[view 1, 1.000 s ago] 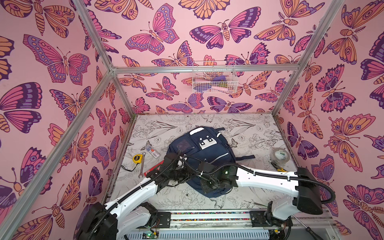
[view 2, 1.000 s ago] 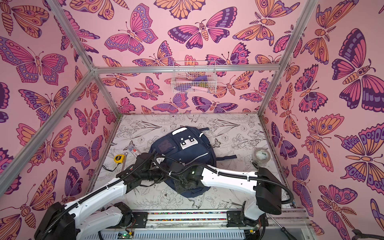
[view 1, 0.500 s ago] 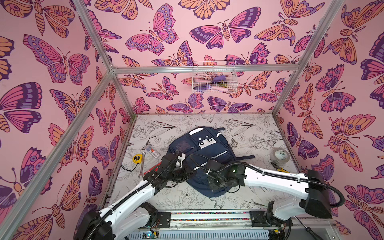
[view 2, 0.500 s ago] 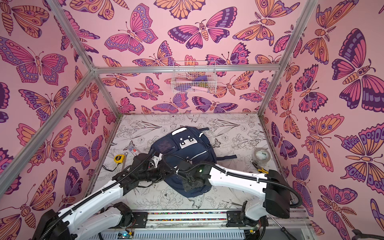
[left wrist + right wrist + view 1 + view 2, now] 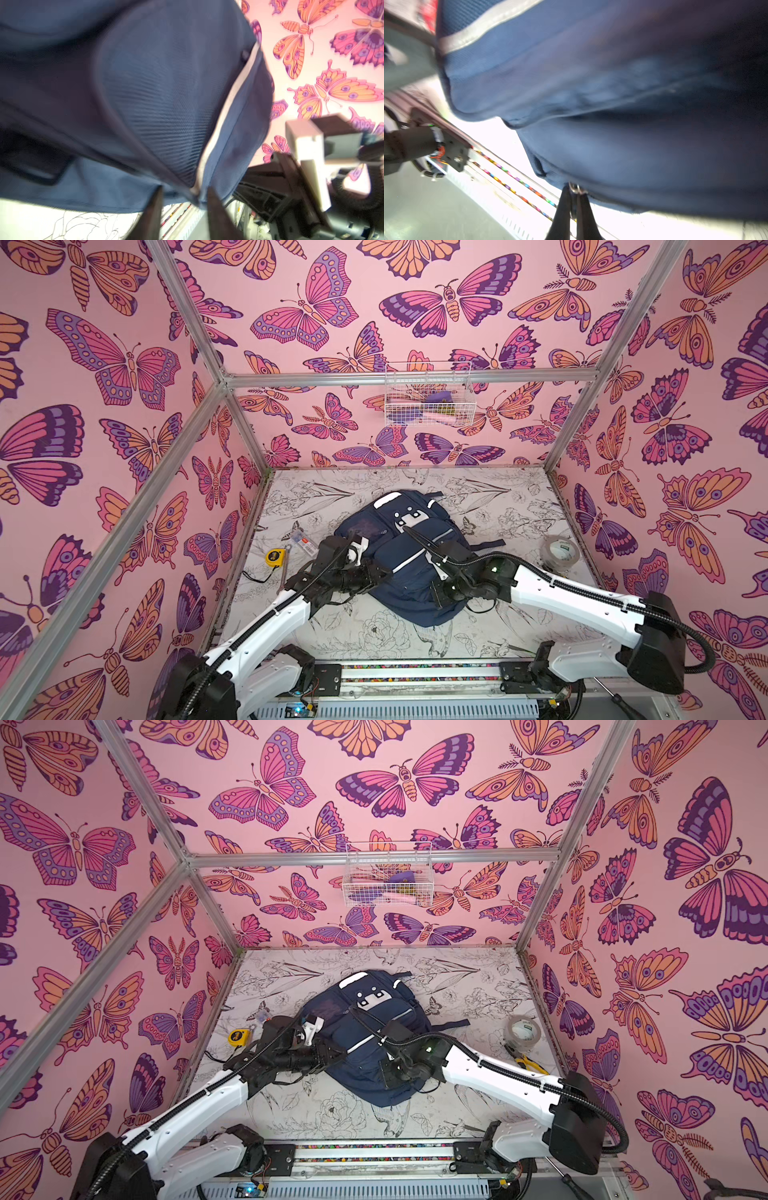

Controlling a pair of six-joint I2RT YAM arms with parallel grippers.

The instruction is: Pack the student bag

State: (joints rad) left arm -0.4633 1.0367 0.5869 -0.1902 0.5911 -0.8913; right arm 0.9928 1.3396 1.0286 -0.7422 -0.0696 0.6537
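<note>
Bag position: The student bag lies flat, front side up, in the middle of the surface. One end points toward the arm bases.
Right tool: The right tool has its jaws pressed together on a small metal zip pull at the bag's near edge.
Left tool: The left tool has its jaws partly apart. The bag's seam beside the white stripe sits between them, and nothing appears to be clamped.
Step in hand: This is probably the opening of a zipper, with one tool drawing the pull and the other bracing the fabric.
Method: Close the left tool on the seam before you draw. Move the pull along the zip line, not away from the bag. Keep the fabric taut between the two tools.
Risk: With no brace on the fabric, the whole bag is likely to slide or bunch, and the pull may slip from the jaws.
Loose items: A yellow tape measure lies near the bag on the left arm's side. A tape roll lies well apart from it on the right arm's side. Keep both arms clear of them.
</note>
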